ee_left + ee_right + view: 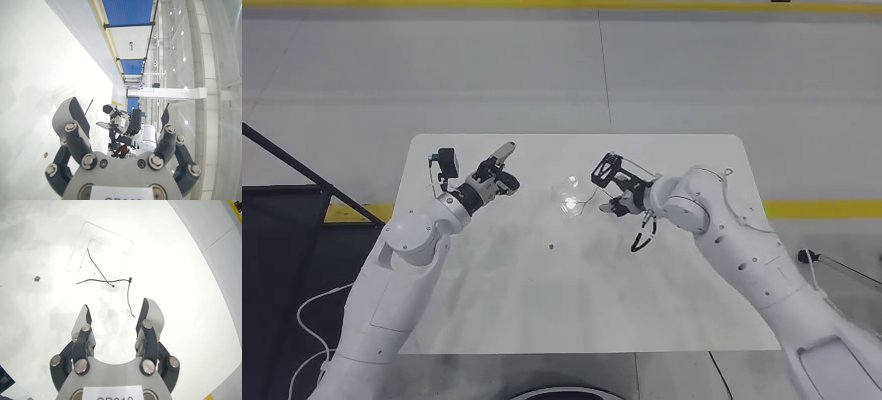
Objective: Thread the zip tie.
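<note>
- The thin black plastic zip ties [98,269] lie loose on the flat white table [642,300], just in front of the right gripper [115,313].
- One strand crosses another, and part of them rests on a clear square plastic sheet [113,247]. I cannot tell exactly how many ties there are.
- A small black locking head [130,279] sits where two strands meet.
- The right gripper hovers above the table with its jaws spread apart and nothing between them. The nearest strand ends close to one fingertip.
- The left gripper [121,103] is raised over the left part of the table, its jaws also wide apart and empty. It faces across towards the right arm.
- A tiny brown crumb [37,278] sits on the table, well apart from the ties.
</note>
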`<act>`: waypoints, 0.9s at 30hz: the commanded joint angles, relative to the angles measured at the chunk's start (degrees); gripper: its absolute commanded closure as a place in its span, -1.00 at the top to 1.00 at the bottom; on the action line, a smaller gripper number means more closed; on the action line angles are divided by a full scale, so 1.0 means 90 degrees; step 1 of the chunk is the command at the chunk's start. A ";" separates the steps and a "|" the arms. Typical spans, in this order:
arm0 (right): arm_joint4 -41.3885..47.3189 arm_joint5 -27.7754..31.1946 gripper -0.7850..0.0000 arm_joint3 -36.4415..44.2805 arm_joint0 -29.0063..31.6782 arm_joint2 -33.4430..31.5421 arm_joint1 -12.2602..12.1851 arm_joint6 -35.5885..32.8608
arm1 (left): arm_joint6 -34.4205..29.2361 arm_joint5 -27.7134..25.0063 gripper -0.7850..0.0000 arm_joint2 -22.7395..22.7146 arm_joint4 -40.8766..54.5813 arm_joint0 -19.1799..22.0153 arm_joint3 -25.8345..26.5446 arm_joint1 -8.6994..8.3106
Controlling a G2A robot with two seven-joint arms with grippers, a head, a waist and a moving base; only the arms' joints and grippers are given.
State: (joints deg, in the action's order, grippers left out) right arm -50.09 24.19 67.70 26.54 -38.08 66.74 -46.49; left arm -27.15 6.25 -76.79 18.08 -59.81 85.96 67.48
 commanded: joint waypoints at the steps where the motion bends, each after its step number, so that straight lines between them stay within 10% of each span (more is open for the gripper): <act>1: -0.0031 -0.0066 0.33 -0.0275 -0.0089 0.0112 0.0091 0.0093 | 0.0000 0.0000 1.00 0.0000 0.0000 0.0000 0.0000 0.0000; 27: -0.0189 -0.0004 -0.28 -0.2219 -0.0744 0.0764 0.0996 0.0583 | 0.0000 0.0000 1.00 0.0000 0.0000 0.0000 0.0000 0.0000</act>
State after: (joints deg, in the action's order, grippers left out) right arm -51.79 24.10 48.03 19.92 -31.18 75.56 -41.33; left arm -27.15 6.25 -76.79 18.08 -59.81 85.96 67.48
